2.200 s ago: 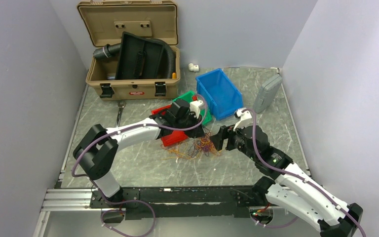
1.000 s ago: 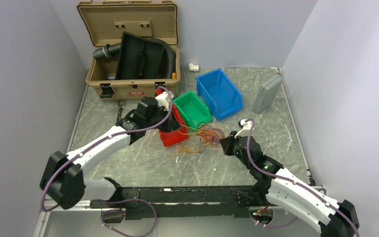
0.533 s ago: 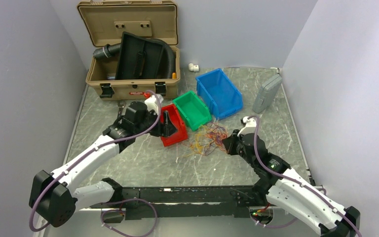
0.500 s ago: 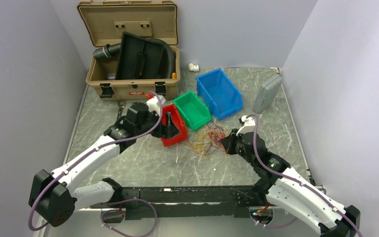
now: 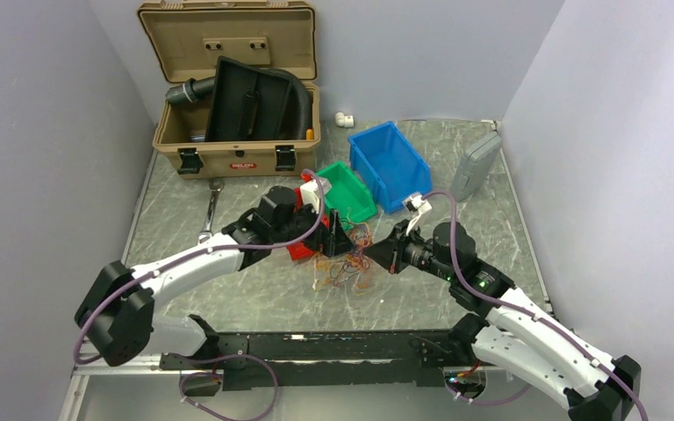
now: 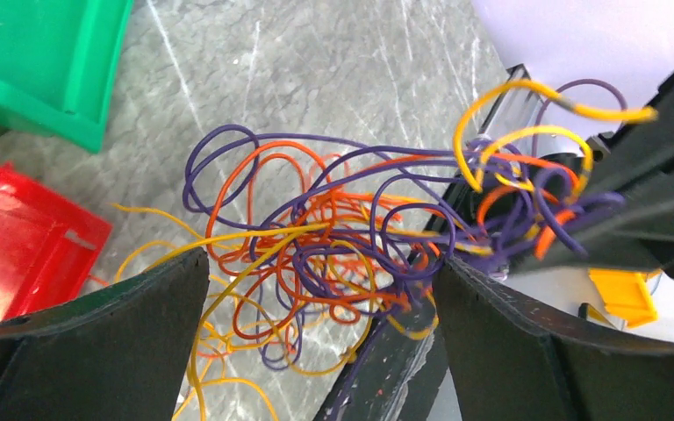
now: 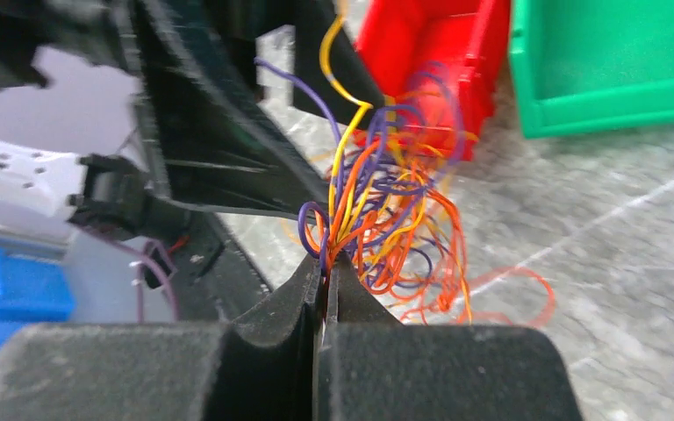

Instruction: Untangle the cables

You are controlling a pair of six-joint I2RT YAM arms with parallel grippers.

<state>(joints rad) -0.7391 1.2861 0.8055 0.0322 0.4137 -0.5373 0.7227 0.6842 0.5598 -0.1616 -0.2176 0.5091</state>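
- Closest to me, the right gripper [image 5: 371,256] reaches in from the right, well above the table. Its fingers are pressed tight together, and a bunch of the cables [image 5: 342,267] is pinched right at the tips.
- On the right wrist cam that pinch [image 7: 323,263] is super clear. Orange, purple and yellow strands of the cables [image 7: 386,219] fan up and out of the closed tips.
- The rest of the tangle trails down from the pinch, with loose loops lying on the marble-look table [image 5: 254,289], roughly midway between the two arms.
- The left gripper [image 5: 338,237] comes in from the other side, spread as wide as it goes.
- From its own cam, the left gripper [image 6: 320,263] has one finger on each side of the cables [image 6: 316,237]. The mess sits in the gap and nothing is clamped. I honestly can't tell if either finger brushes a strand.
- Just behind the left gripper is the red bin [image 5: 297,250], and the green bin [image 5: 347,193] is right beside that.
- The blue bin [image 5: 390,162] is a bit further back, and a grey case [image 5: 476,165] sits off to the right.
- Way at the back stands the open tan toolbox [image 5: 228,153], with a black corrugated hose [image 5: 303,96] in it.
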